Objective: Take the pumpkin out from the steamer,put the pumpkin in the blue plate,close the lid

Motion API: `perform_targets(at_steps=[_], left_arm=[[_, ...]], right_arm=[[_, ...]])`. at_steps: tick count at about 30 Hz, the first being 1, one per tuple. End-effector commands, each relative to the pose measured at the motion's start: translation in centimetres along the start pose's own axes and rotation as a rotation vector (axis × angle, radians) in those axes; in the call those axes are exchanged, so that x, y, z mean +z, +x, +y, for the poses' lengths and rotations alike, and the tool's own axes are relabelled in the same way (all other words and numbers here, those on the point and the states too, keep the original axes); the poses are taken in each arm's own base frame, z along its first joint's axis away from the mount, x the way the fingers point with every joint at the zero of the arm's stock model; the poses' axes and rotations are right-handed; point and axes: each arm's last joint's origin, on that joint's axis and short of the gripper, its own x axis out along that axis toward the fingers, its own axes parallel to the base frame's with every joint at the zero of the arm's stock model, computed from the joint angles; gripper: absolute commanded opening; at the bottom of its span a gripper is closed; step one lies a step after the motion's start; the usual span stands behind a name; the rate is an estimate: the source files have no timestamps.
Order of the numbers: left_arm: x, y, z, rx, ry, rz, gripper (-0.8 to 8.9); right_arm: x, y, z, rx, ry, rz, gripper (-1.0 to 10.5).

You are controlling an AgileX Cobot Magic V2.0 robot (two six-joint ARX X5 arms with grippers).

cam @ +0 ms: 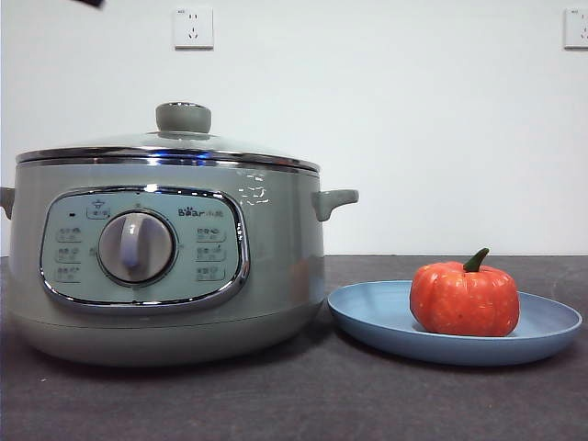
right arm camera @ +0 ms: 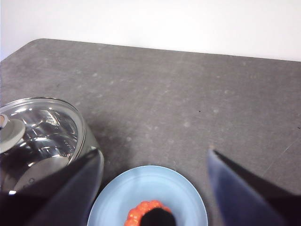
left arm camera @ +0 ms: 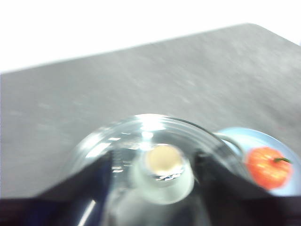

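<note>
Already the pumpkin [cam: 464,299] is sitting in the blue plate [cam: 367,312] beside the steamer [cam: 276,266], the lid [cam: 183,119] resting on it; both grippers, left gripper [left arm camera: 162,165] and right gripper [right arm camera: 155,188], are hovering above, fingers apart.

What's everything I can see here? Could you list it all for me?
steamer: one, pale grey-green, on the table beside the plate
lid: one, glass with grey-green knob, closed on the steamer
blue plate: one, light blue, next to the steamer
pumpkin: one, orange-red with green stem, on the plate
table: one, dark grey
wall sockets: two, white, on the wall
left gripper: black, above the lid knob, open
right gripper: black, above the plate, open
</note>
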Motion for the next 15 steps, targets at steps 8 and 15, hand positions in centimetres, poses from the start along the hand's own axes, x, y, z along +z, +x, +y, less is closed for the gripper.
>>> perform_targets(at_steps=[8,15], left_arm=[[-2.1,-3.3,1.0,0.165,0.053,0.036,-0.08],[-6.5,-4.0,1.6,0.196,0.001,0.035,-0.08]], right_arm=[[-2.5,-1.1,-0.1,0.015,-0.015,-0.052,-0.1],[-7.2,-1.4,-0.4,0.031,0.063,-0.156,-0.1]])
